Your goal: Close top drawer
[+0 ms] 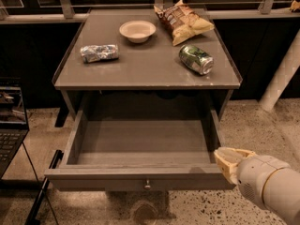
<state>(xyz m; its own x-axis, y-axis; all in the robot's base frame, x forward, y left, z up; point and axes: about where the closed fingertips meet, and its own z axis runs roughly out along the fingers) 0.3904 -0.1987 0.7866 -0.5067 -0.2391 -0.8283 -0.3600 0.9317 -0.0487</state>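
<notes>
The top drawer point(140, 144) is pulled far out of the grey-brown cabinet and its box is empty. Its flat front panel point(103, 182) faces me, with a small round metal knob point(147, 185) at the centre. My gripper point(229, 159) is at the lower right, its pale tips right at the front right corner of the drawer, level with the panel's top edge. The white arm point(269, 184) runs off the lower right corner.
On the cabinet top point(140, 71) lie a crushed silver can point(99, 53), a white bowl point(137, 31), a chip bag point(183, 20) and a green can point(196, 59). A laptop point(11, 125) stands at the left. A white post point(281, 76) rises at right.
</notes>
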